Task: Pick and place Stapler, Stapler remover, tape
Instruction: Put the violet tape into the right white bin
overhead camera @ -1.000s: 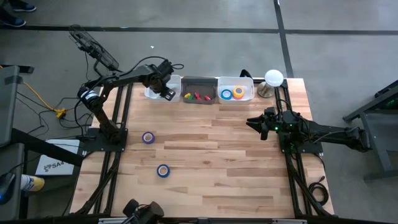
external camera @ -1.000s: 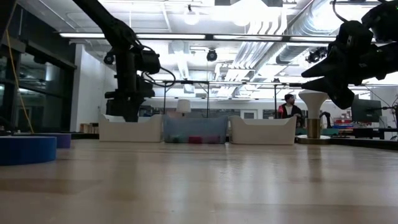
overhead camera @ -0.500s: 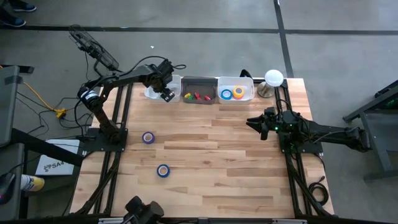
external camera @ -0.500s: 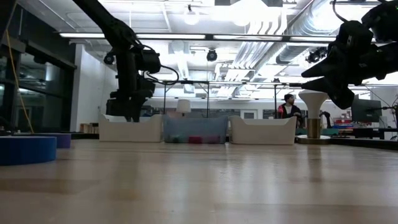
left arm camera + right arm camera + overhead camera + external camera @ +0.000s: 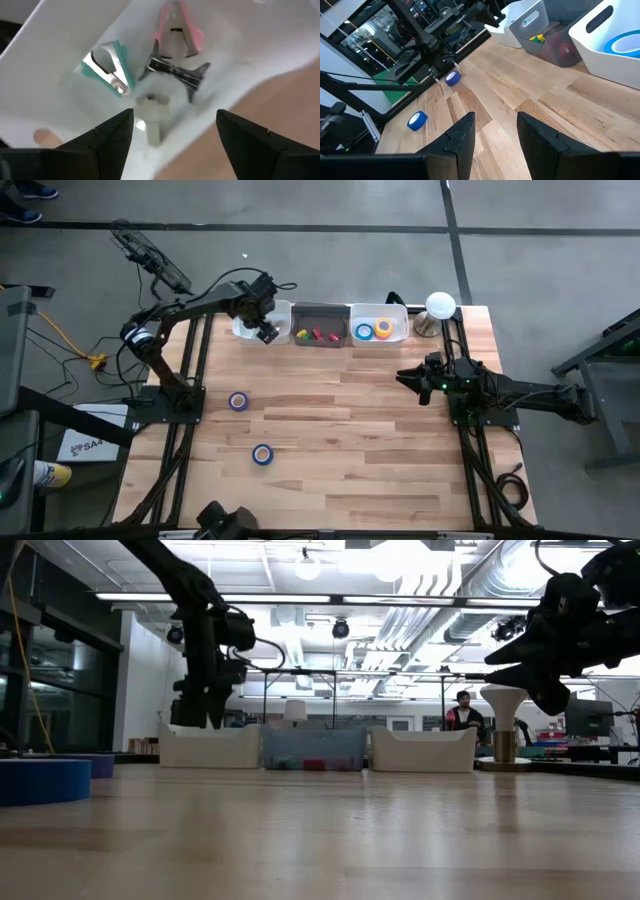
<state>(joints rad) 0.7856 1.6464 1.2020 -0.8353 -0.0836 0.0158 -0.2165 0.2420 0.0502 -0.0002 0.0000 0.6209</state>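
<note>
My left gripper (image 5: 267, 331) hangs open over the left white bin (image 5: 284, 310), pointing steeply down. Stapler removers lie on the bin floor: a teal one (image 5: 110, 67), a pink one (image 5: 177, 32), a black one (image 5: 175, 72) and a whitish one (image 5: 152, 110) below the gap between my fingers, which touch none of them. Two blue tape rolls (image 5: 238, 401) (image 5: 262, 454) lie flat on the table. A blue and a yellow roll (image 5: 374, 330) lie in the right white bin. My right gripper (image 5: 402, 377) waits open over the right side. No stapler can be told apart.
A grey bin (image 5: 320, 312) between the white ones holds small red, yellow and green pieces. A white-domed lamp (image 5: 438, 308) stands at the far right corner. Bare wood lies between the tape rolls and my right arm. A person (image 5: 461, 712) sits in the room far behind the table.
My left gripper has opened over the left white bin and rolled a little about its own axis while staying above the bin. My right arm has kept still.
</note>
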